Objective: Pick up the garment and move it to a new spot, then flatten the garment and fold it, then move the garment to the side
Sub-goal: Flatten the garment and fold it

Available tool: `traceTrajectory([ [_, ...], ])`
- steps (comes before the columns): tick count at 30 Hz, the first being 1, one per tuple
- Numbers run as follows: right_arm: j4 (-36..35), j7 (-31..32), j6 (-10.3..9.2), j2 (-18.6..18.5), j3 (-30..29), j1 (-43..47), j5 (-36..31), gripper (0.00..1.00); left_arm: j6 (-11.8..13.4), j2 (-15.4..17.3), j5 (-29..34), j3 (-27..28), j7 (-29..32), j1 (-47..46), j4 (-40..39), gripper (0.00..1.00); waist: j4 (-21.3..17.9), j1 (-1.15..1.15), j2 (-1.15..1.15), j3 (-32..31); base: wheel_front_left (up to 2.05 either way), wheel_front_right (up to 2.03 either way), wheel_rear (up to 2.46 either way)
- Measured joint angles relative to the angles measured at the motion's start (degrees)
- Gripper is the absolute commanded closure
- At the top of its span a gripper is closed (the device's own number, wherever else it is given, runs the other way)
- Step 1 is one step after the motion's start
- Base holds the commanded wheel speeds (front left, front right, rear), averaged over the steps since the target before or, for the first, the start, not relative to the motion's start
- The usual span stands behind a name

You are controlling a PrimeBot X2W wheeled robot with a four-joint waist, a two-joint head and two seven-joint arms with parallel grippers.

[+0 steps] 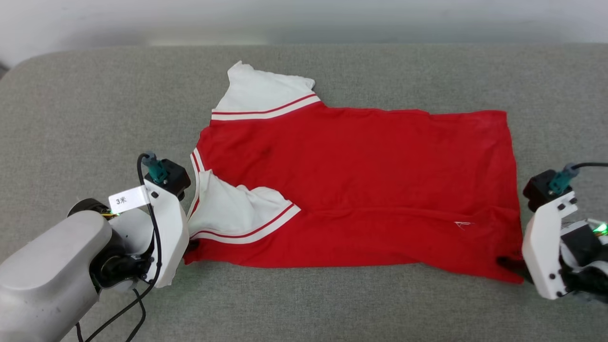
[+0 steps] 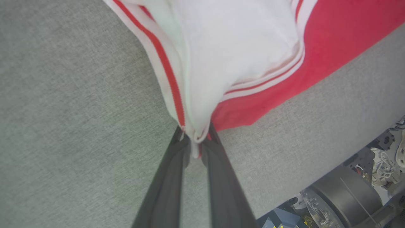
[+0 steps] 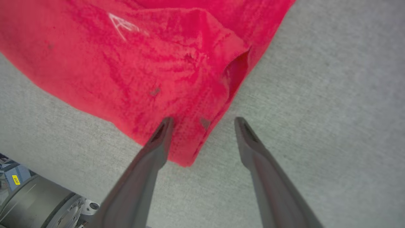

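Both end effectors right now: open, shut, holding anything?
Left end effector: closed, pinching the white striped edge of the shirt.
Right end effector: open, holding nothing, tips at the shirt's red corner.

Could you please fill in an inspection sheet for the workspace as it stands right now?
Surface: grey fabric-covered top.
Job's things: the garment, red with white sleeves, spread out, near sleeve folded onto the body.
Clutter: nothing seen.
Grippers: left gripper shut on the garment's sleeve edge; right gripper open, fingers astride the hem corner.
Cables: black cable at the left wrist, another at the right wrist.
Surroundings: pale wall behind.
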Motion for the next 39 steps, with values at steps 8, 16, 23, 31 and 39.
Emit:
traceTrajectory([
  [8,5.04,-4.39,-0.12,1.26,3.92,-0.14,0.22,0.12,-0.04,0.13,-0.34,-0.35,-1.10,0.13,0.15,1.00,0.54,0.00,0.00,1.33,0.00,0.00,0.00],
  [16,5.44,-10.23,0.02,-0.87,6.39,-0.37,3.54,1.00,-0.04,0.40,-2.30,-0.90,-2.52,2.49,0.60,1.00,0.34,0.00,0.00,-2.25,0.00,0.00,0.00],
  [23,2.03,-12.46,0.01,-5.52,6.81,1.88,6.64,1.00,-0.05,2.49,-4.27,-1.41,-2.93,5.42,-2.08,1.00,0.31,0.00,0.00,-6.28,0.00,0.00,0.00],
  [31,-2.07,-12.43,0.02,-10.21,5.73,9.13,9.47,1.00,1.42,4.42,-5.73,-2.59,-4.11,11.25,-8.28,1.00,0.82,0.00,0.00,-8.84,0.00,0.00,0.00],
  [39,-1.25,-11.15,0.01,-9.14,5.67,13.18,8.02,1.00,2.82,3.67,-6.08,-3.66,-5.63,14.25,-7.49,1.00,0.74,0.00,0.00,-6.86,0.00,0.00,0.00],
])
